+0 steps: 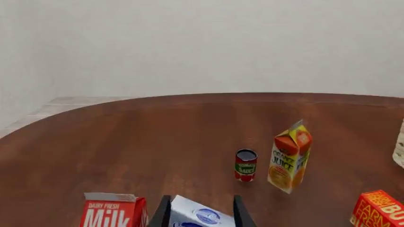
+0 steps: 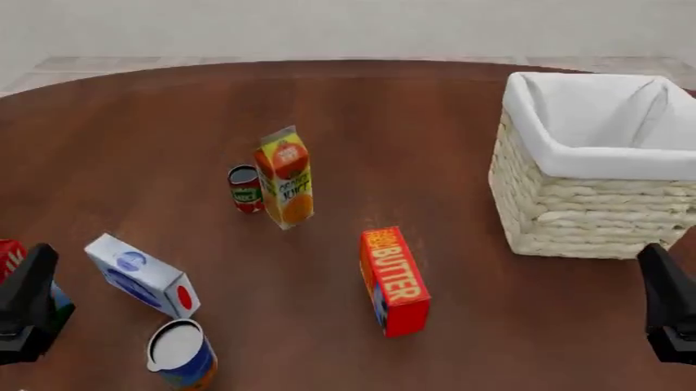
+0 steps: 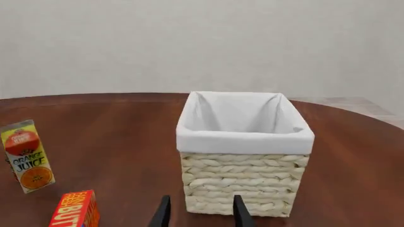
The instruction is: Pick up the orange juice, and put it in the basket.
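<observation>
We hold both grippers, left (image 1: 200, 213) and right (image 3: 197, 212), parted and empty at the front view's lower corners; the orange juice (image 2: 285, 187) stands upright centre-left, the basket (image 2: 588, 204) waiting upper right.

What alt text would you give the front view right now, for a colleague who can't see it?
An upright orange juice carton stands mid-table beside a small can, with the lined wicker basket off to the right. A BUTTER box, a white-and-blue carton and a tin lie nearer the arms.

"ORANGE JUICE" on orange juice (image 3: 26, 156), "BUTTER" on red box (image 2: 394, 281), "Milk" on red carton (image 1: 111, 211)
</observation>
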`<action>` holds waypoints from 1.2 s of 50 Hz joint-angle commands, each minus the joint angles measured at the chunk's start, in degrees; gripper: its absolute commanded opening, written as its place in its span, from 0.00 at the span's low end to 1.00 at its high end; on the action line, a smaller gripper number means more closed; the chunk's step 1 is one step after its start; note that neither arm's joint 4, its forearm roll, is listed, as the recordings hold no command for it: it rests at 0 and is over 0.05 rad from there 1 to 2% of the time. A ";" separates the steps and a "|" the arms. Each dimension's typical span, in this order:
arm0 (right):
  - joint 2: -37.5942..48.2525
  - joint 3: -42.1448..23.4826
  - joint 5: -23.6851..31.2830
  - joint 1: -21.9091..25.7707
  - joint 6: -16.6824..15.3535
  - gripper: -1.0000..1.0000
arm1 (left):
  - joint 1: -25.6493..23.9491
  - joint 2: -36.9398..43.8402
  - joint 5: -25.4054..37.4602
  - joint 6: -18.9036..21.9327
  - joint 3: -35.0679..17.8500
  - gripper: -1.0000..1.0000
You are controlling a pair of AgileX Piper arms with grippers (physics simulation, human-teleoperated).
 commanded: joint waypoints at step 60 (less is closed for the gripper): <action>26.68 -17.14 -9.54 16.42 -9.07 1.00 | -0.01 0.27 -0.07 -0.02 -0.15 1.00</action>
